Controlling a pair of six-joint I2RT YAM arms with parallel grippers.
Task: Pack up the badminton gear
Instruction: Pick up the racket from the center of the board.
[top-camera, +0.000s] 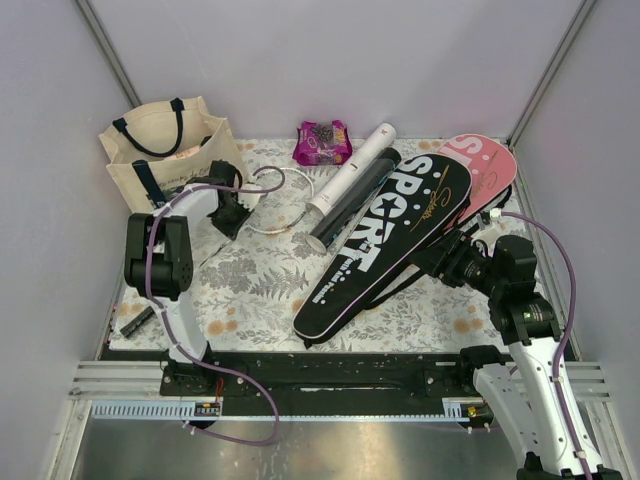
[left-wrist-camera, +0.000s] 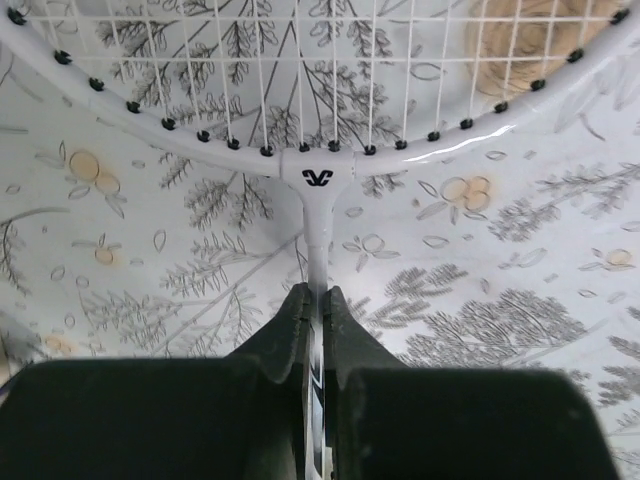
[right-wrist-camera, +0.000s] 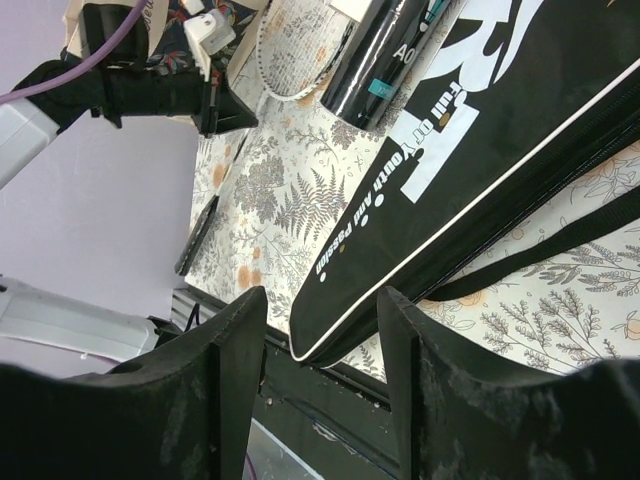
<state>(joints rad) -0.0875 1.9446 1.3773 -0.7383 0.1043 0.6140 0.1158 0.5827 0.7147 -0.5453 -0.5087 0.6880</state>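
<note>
A white racket lies on the floral mat, its strung head (top-camera: 272, 231) next to the tote. My left gripper (top-camera: 232, 212) is shut on the racket's thin shaft just below the throat (left-wrist-camera: 318, 180), and its fingertips (left-wrist-camera: 299, 305) pinch the shaft from both sides. A black "SPORT" cover (top-camera: 390, 225) lies diagonally across the mat, with a pink cover (top-camera: 485, 160) partly under its wide end. A white tube (top-camera: 350, 170) and a black tube (top-camera: 350, 205) lie side by side along it. My right gripper (right-wrist-camera: 322, 300) is open and empty, hovering by the black cover (right-wrist-camera: 500, 130).
A cream tote (top-camera: 165, 150) with navy handles stands at the back left. A purple-pink snack packet (top-camera: 322, 142) lies at the back. The racket's black handle (top-camera: 137, 321) rests at the mat's left edge. Walls close in on three sides.
</note>
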